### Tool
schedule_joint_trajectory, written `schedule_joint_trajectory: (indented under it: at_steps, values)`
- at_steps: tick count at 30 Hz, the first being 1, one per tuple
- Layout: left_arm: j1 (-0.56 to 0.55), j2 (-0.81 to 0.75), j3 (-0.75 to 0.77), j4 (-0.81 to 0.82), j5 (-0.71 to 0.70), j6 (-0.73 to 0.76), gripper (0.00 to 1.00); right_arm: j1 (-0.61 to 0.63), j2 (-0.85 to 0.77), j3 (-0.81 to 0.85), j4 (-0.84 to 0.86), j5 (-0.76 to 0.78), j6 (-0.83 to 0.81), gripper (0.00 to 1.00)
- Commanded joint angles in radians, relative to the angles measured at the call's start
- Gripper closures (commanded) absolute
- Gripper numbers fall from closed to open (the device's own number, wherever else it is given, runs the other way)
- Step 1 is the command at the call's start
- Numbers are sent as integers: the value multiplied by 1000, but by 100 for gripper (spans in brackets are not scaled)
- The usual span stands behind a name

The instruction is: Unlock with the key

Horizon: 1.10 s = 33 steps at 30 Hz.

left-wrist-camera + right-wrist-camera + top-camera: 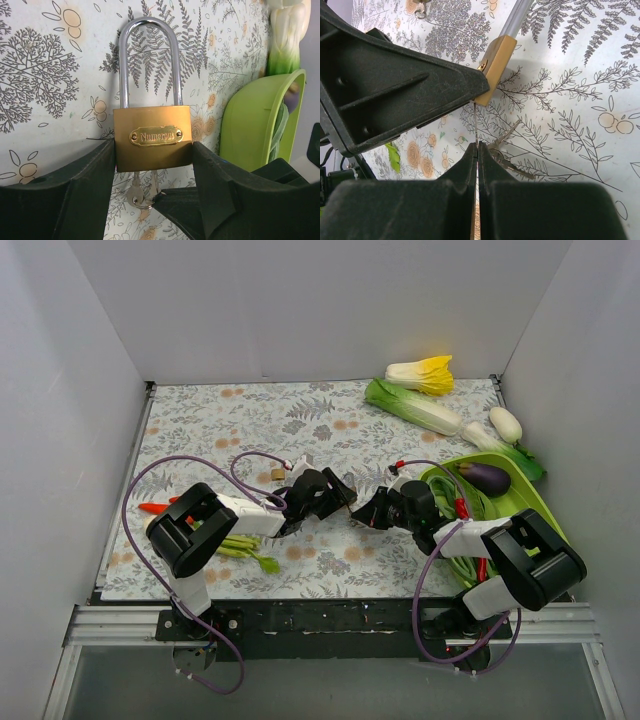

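Note:
A brass padlock (pixel 152 137) with a tall silver shackle is held upright over the floral mat, my left gripper (pixel 152 156) shut on its body from both sides. Both shackle legs sit in the body. The key (pixel 476 127) runs as a thin blade into the padlock's (pixel 497 62) underside, and my right gripper (pixel 477 148) is shut on its lower end. Spare keys (pixel 512 150) on the same ring hang beside the fingers and show below the lock as spare keys (pixel 136 192). From above, the left gripper (pixel 338 494) and right gripper (pixel 364 512) meet mid-table.
A smaller brass padlock (pixel 278 474) lies behind the left arm. A green tray (pixel 510 505) with an eggplant (pixel 485 477) stands at the right, with cabbage (pixel 415 405) and a white radish (pixel 505 423) behind it. Green stalks (pixel 240 545) and a red piece (pixel 155 507) lie at the left.

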Motion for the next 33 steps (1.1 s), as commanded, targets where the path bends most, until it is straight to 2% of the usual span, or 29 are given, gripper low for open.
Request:
schedule_joint_trajectory:
  at_steps: [1,22,33]
  values:
    - [-5,-61,-4,61,14,-19,100,-13,-5,44,41,79,4,99]
    - [-5,-6,19,50,59,-89,100,21,-43,60,55,194,-100,99]
    - [-5,-2,13,73,85,-108,100,44,-8,49,136,204,-108,99]
